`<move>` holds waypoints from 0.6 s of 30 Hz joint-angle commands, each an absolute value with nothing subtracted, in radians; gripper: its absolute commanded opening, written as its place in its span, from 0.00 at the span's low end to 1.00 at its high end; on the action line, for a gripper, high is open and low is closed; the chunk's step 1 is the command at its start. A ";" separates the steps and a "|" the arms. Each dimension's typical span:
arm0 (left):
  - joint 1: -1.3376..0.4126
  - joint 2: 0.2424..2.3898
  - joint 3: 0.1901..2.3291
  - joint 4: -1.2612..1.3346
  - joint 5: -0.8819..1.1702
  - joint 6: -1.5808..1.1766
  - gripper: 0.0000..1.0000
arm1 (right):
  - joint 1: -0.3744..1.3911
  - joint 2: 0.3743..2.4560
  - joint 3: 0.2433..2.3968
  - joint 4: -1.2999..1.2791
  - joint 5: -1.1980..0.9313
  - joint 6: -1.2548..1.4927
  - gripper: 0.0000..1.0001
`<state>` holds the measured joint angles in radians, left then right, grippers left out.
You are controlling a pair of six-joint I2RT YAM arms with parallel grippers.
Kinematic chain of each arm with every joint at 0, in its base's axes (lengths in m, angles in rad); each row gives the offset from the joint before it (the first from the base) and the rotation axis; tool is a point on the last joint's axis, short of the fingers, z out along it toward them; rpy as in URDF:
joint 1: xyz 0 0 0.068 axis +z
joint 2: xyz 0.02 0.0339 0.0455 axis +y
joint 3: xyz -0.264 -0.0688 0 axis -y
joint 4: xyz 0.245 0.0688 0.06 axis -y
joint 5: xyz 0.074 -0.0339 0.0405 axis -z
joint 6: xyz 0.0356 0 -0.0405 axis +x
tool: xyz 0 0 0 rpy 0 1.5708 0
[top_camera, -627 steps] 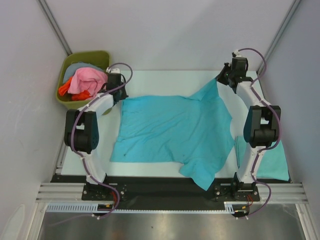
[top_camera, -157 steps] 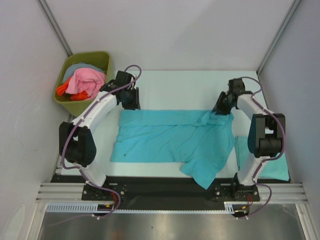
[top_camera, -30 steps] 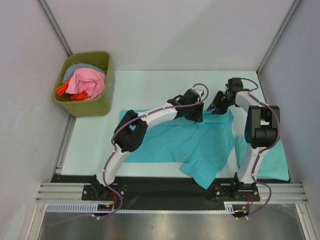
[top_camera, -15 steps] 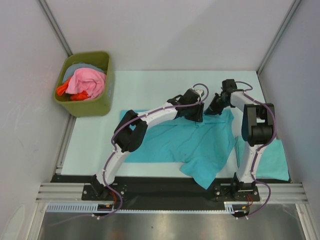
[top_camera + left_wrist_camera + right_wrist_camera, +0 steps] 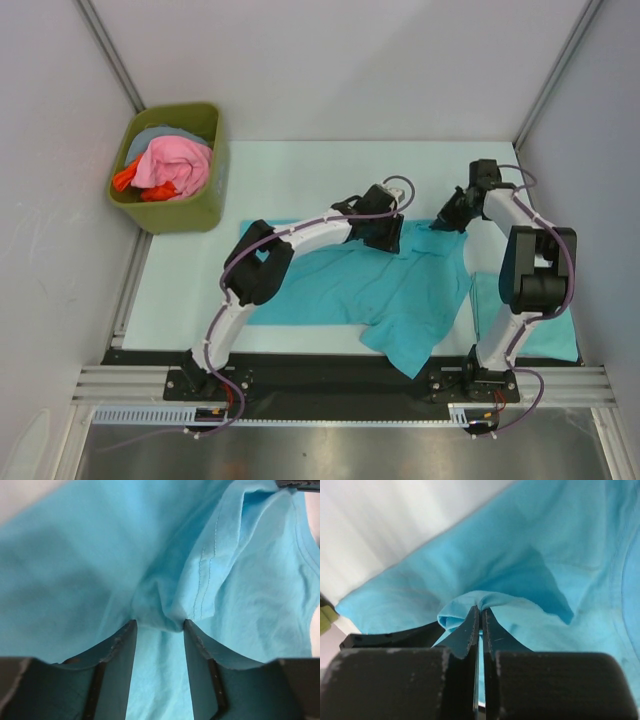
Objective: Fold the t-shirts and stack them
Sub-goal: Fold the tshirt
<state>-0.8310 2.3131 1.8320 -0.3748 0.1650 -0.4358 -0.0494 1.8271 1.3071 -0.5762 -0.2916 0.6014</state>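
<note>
Since the right jaws are clenched on a raised pinch of the t-shirt [image 5: 350,285] spread on the desk [image 5: 300,180], lift slowly; the left jaws, parted, seemingly only pin cloth beside it, so hold that down.

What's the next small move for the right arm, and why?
Probably lift the right fingers slightly and draw outward to the right. They are shut on a raised fold of the t-shirt, while the left fingers stand apart, pressed into bunched fabric beside it, seemingly pinning it.
</note>
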 commanded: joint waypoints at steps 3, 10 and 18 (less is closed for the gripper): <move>-0.828 2.177 1.770 -0.339 0.291 -0.485 0.47 | -0.043 1.701 1.215 -0.588 -0.233 0.634 0.00; -0.868 2.062 1.640 -0.253 0.238 -0.422 0.56 | -0.044 1.612 1.131 -0.581 -0.215 0.649 0.00; -0.960 2.212 1.821 -0.324 -0.078 -0.308 0.25 | -0.054 1.660 1.172 -0.568 -0.230 0.657 0.00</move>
<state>-0.9298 2.1578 1.7275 -0.3237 0.0593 -0.3611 -0.0483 1.6447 1.1343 -0.5770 -0.2359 0.6415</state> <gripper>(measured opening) 0.280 0.021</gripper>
